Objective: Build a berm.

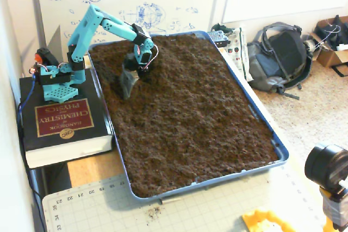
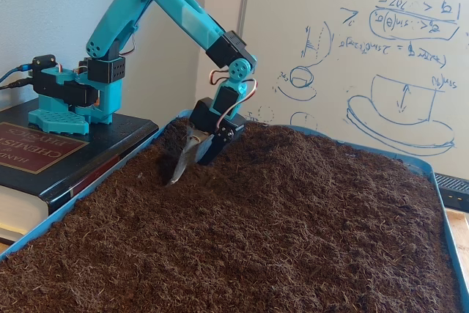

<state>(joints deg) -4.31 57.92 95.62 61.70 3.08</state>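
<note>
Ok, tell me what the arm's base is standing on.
The arm's base stands on a thick dark book beside the soil tray. What is under the book is hidden.

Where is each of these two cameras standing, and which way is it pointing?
A fixed view: high up beyond the tray's near end, looking down its length; the whole arm and the end effector show.
A fixed view: low at soil level, looking toward the whiteboard; the arm shows from the side.
Both share the book, the end effector and the berm.
</note>
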